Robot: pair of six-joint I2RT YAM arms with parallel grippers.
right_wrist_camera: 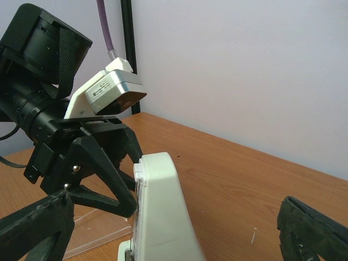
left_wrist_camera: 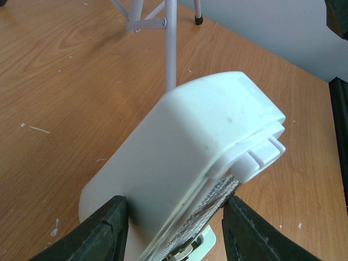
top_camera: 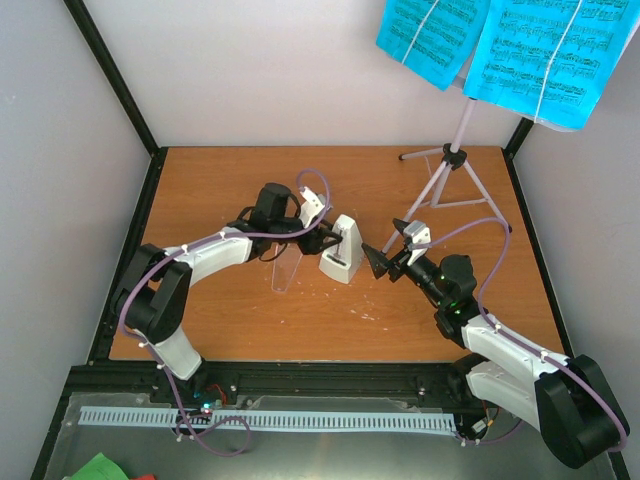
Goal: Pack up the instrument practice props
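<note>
The white metronome (top_camera: 342,250) stands upright mid-table, its cover off. My left gripper (top_camera: 325,238) comes at it from the left and is part open at the metronome's scale face. The clear cover (top_camera: 284,270) lies on the table beside it, to the left. My right gripper (top_camera: 378,260) hangs open just right of the metronome (right_wrist_camera: 160,217), which shows between its spread fingers (right_wrist_camera: 32,228). The lilac music stand (top_camera: 455,170) stands at the back right, holding cyan sheet-music pages (top_camera: 500,45).
The stand's tripod legs (left_wrist_camera: 171,43) spread over the wooden table (top_camera: 230,320) behind the metronome. Black frame posts (top_camera: 120,80) rise at the back corners, with white walls close behind. A cable rail (top_camera: 270,420) runs along the near edge by the arm bases.
</note>
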